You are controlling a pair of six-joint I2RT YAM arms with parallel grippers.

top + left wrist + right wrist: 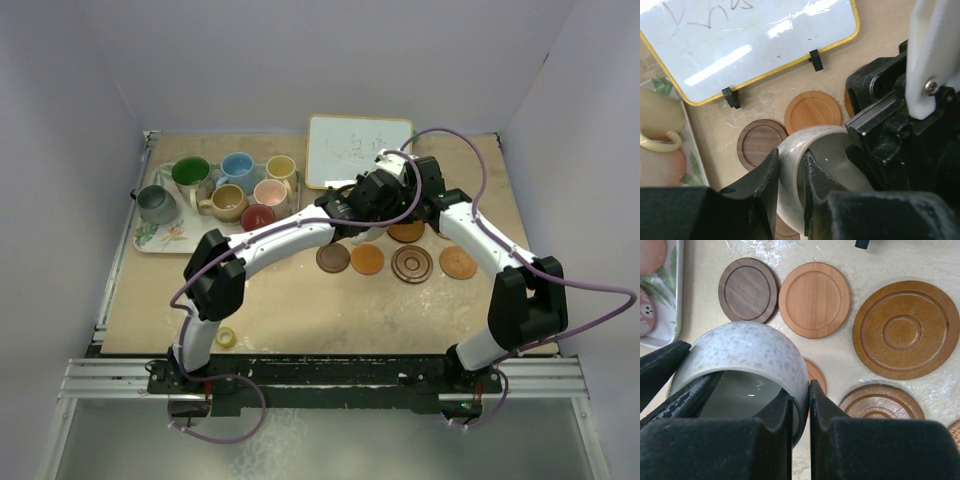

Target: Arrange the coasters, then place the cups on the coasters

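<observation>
White speckled mug [745, 350]: held among the coasters at mid-table, over a brown coaster [816, 375] that peeks out from beneath it; I cannot tell whether the base has touched down.
Right gripper [800, 395]: clamped on the mug's wall, one finger inside the bowl and one outside.
Left gripper [790, 157]: pinched on another part of the same rim, likewise one finger in and one out.
Why both hold: probably a handover or a steadying grip. Rim pinches leave the base free to seat flat on a disc.
Mug's heading: mouth tipped toward the grippers, long axis slanting. The handle shows in no view, so I cannot tell which way it faces.
Coasters nearby: dark walnut coaster [747, 290] and light wood coaster [815, 299] side by side just beyond the mug, ringed coaster [905, 330] to their right, all lying flat.
Other mugs [228, 202]: upright on the leaf-patterned tray [150, 245] at far left, well apart from the coasters.
</observation>
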